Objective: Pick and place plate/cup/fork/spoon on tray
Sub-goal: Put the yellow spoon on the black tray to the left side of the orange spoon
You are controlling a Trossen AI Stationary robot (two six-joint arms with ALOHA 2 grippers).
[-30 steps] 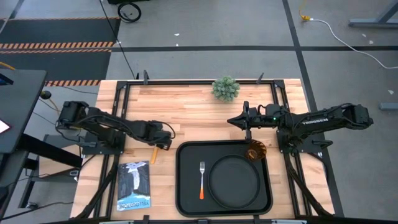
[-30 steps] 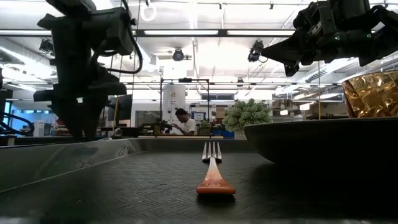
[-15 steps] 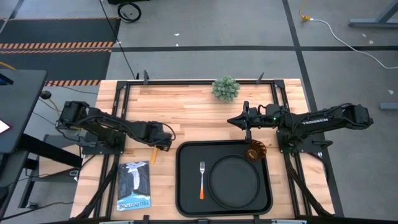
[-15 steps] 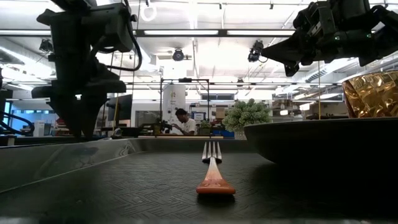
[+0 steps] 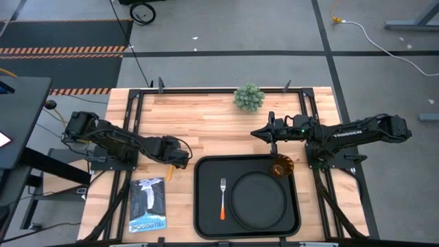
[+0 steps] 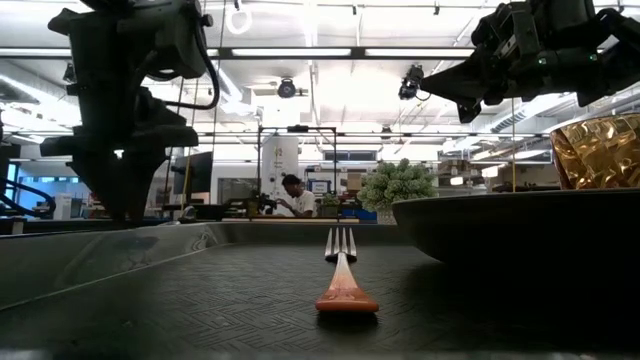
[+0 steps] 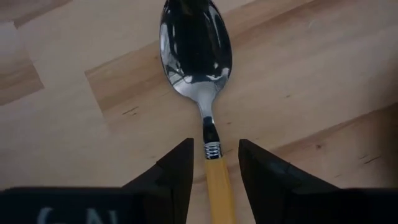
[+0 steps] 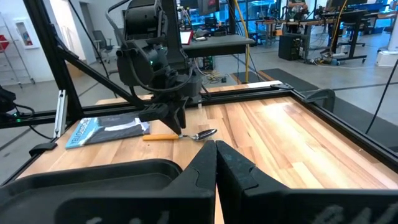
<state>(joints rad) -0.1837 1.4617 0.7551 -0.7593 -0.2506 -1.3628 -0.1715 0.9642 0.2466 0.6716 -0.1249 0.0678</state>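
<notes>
Landmark: tray [image 5: 203, 206], black and rectangular, lying on the wooden tabletop [image 5: 206, 130].
Plate: plate [image 5: 258, 199] lies inside the tray, on the tray's right half. Placed.
Fork: fork [image 5: 222, 199] lies flat inside the tray, just left of the plate, tines toward the tray's far edge. Placed.
Cup: cup [image 5: 281, 167] stands at the tray's far right corner, beside the plate rim; in the low view the cup [image 6: 600, 150] shows behind the plate [image 6: 520, 225]. Judged placed.
Spoon: spoon [image 7: 202, 74] lies on the bare tabletop outside the tray, just beyond the tray's left edge. Not yet placed; this is the one item left.
Left tool: left tool [image 7: 214, 165] is lowered over the spoon, fingers spread, one on each side of the yellow handle near the bowl's neck. The handle sits in the gap; no grip is made yet.
Right tool: right tool [image 5: 255, 133] hovers above the tabletop beyond the tray's far edge, fingers pressed together, carrying nothing. Waiting.
Progress: three of four items judged done.
Remaining: clamp the spoon handle, lift, carry over the tray's left rim, set down on the bare floor beside the fork.
</notes>
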